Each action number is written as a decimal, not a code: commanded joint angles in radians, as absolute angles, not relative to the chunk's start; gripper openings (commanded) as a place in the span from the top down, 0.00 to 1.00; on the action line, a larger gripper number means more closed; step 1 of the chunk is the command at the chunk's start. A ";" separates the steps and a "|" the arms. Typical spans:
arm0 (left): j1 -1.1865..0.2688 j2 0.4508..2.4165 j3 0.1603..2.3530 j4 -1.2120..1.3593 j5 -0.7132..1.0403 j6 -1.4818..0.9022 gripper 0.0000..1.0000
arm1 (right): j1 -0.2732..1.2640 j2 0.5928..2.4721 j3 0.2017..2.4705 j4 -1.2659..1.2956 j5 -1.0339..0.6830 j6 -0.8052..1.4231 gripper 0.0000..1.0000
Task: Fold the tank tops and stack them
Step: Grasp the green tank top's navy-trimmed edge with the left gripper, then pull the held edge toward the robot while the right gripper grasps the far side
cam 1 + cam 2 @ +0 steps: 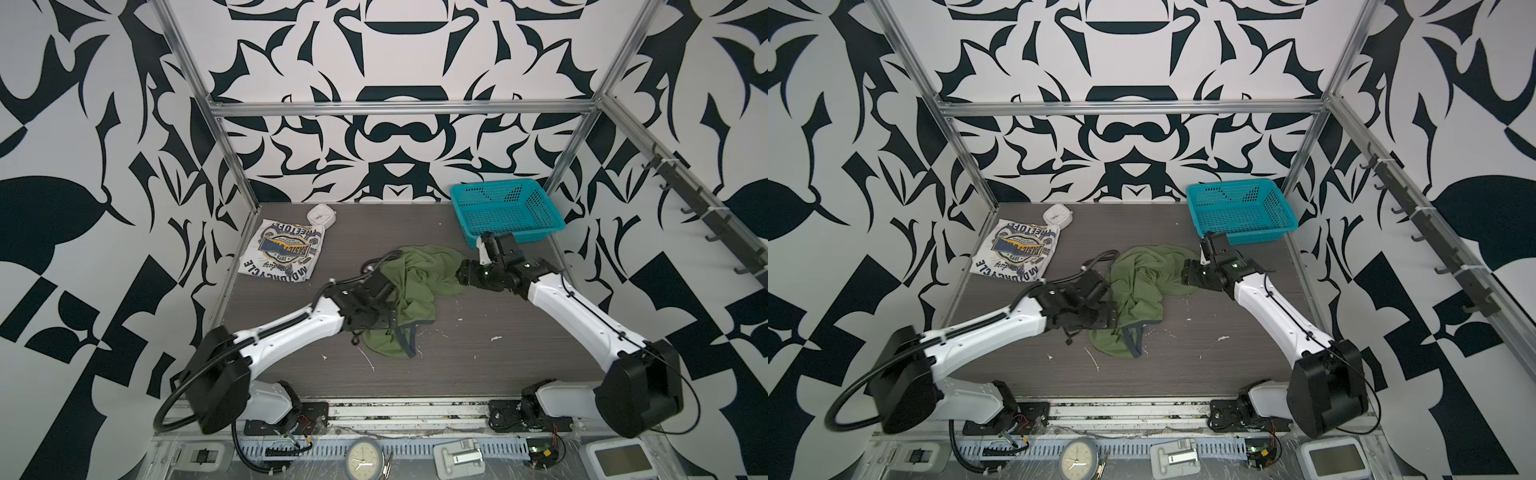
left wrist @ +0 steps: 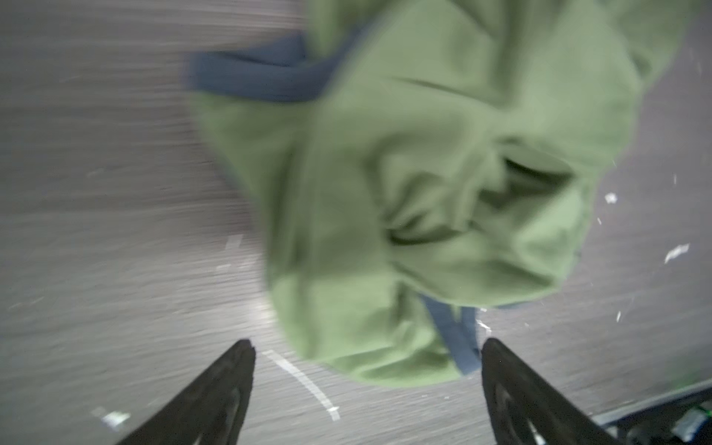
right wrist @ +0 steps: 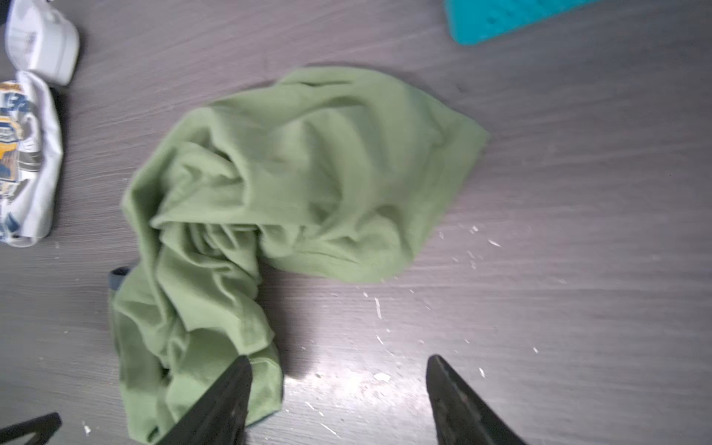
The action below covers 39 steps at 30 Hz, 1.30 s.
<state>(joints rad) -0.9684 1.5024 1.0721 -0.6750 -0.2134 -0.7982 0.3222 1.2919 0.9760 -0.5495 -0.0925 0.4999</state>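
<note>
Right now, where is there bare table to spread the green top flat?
Free: the near table strip, this side of the green top; the far middle between clock and basket. Crowded: centre, and the far left corner with the white top.

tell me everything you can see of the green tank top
The olive green tank top is thin, soft-looking cloth with navy trim, no print showing. It lies crumpled and unfolded in a heap near the middle of the grey wood-grain table, apart from the white tank top. The left claw and right claw stand open at its edges, neither gripping it.
</note>
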 commanded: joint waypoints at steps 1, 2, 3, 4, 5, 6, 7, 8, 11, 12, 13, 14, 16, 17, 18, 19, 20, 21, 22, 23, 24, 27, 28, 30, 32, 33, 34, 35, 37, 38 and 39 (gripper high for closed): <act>-1.064 1.661 1.230 -0.840 -0.367 -0.766 0.05 | 0.300 1.227 0.914 -0.514 -0.093 0.547 0.27; -1.084 1.717 1.290 -0.879 -0.385 -0.750 0.05 | 0.296 1.204 0.899 -0.511 -0.083 0.552 0.27; -1.099 1.765 1.336 -0.909 -0.401 -0.742 0.05 | 0.295 1.186 0.888 -0.507 -0.075 0.554 0.27; -1.113 1.817 1.388 -0.949 -0.425 -0.741 0.05 | 0.295 1.164 0.871 -0.504 -0.064 0.557 0.27; -1.122 1.860 1.437 -0.981 -0.445 -0.741 0.06 | 0.293 1.143 0.856 -0.503 -0.053 0.561 0.27; -1.124 1.893 1.476 -1.003 -0.457 -0.742 0.06 | 0.293 1.124 0.844 -0.503 -0.044 0.564 0.27; -1.126 1.922 1.512 -1.022 -0.470 -0.748 0.07 | 0.293 1.102 0.826 -0.500 -0.032 0.570 0.27; -1.127 1.943 1.538 -1.026 -0.473 -0.753 0.07 | 0.292 1.080 0.805 -0.496 -0.024 0.574 0.27; -1.124 1.999 1.592 -1.040 -0.477 -0.758 0.12 | 0.291 1.022 0.750 -0.483 -0.001 0.593 0.27; -1.121 2.020 1.616 -1.066 -0.486 -0.766 0.14 | 0.291 1.007 0.735 -0.476 0.000 0.597 0.27; -1.120 2.045 1.644 -1.096 -0.502 -0.772 0.18 | 0.291 0.996 0.720 -0.470 -0.001 0.601 0.27; -1.118 2.064 1.664 -1.121 -0.511 -0.775 0.20 | 0.291 0.989 0.710 -0.466 -0.003 0.603 0.27; -1.118 2.080 1.678 -1.130 -0.511 -0.772 0.27 | 0.292 0.990 0.702 -0.460 -0.005 0.601 0.28; -1.118 2.078 1.678 -1.125 -0.507 -0.771 0.32 | 0.291 0.997 0.701 -0.459 -0.005 0.596 0.27; -1.118 2.073 1.675 -1.120 -0.505 -0.770 0.37 | 0.291 1.006 0.701 -0.458 -0.005 0.592 0.28; -1.118 2.062 1.667 -1.111 -0.504 -0.770 0.42 | 0.291 1.018 0.703 -0.457 -0.006 0.588 0.27; -1.118 2.048 1.652 -1.097 -0.505 -0.769 0.48 | 0.291 1.032 0.704 -0.454 -0.011 0.585 0.27; -1.117 2.032 1.637 -1.082 -0.506 -0.767 0.52 | 0.291 1.042 0.704 -0.448 -0.015 0.583 0.27; -1.114 2.012 1.614 -1.063 -0.508 -0.770 0.55 | 0.291 1.055 0.704 -0.442 -0.020 0.581 0.27; -1.107 1.996 1.591 -1.046 -0.507 -0.779 0.61 | 0.291 1.066 0.704 -0.434 -0.024 0.583 0.27; -1.100 1.981 1.571 -1.037 -0.508 -0.788 0.66 | 0.291 1.077 0.704 -0.429 -0.030 0.585 0.27; -1.087 1.932 1.518 -1.012 -0.522 -0.811 0.80 | 0.291 1.109 0.711 -0.418 -0.047 0.589 0.28; -1.084 1.914 1.499 -1.000 -0.528 -0.813 0.83 | 0.291 1.120 0.714 -0.417 -0.049 0.590 0.28; -1.083 1.869 1.466 -0.973 -0.536 -0.813 0.89 | 0.291 1.137 0.721 -0.416 -0.049 0.592 0.28; -1.081 1.820 1.434 -0.950 -0.563 -0.814 0.97 | 0.291 1.153 0.730 -0.413 -0.054 0.592 0.28; -1.081 1.793 1.421 -0.944 -0.583 -0.816 1.00 | 0.291 1.161 0.736 -0.415 -0.055 0.592 0.28; -1.081 1.760 1.408 -0.939 -0.606 -0.816 1.00 | 0.291 1.169 0.743 -0.418 -0.058 0.592 0.28; -1.081 1.723 1.396 -0.935 -0.629 -0.811 1.00 | 0.291 1.178 0.747 -0.417 -0.061 0.591 0.28; -1.082 1.634 1.362 -0.915 -0.677 -0.800 1.00 | 0.292 1.192 0.749 -0.400 -0.071 0.590 0.28; -1.080 1.578 1.332 -0.897 -0.701 -0.795 1.00 | 0.291 1.203 0.751 -0.389 -0.079 0.590 0.29; -1.081 1.524 1.300 -0.873 -0.720 -0.790 1.00 | 0.291 1.215 0.757 -0.384 -0.084 0.589 0.29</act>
<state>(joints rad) -1.0824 1.6543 1.3472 -0.8970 -0.6132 -0.7902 0.2958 1.2018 0.7078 -0.4229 -0.0650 0.5808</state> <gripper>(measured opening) 0.053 0.710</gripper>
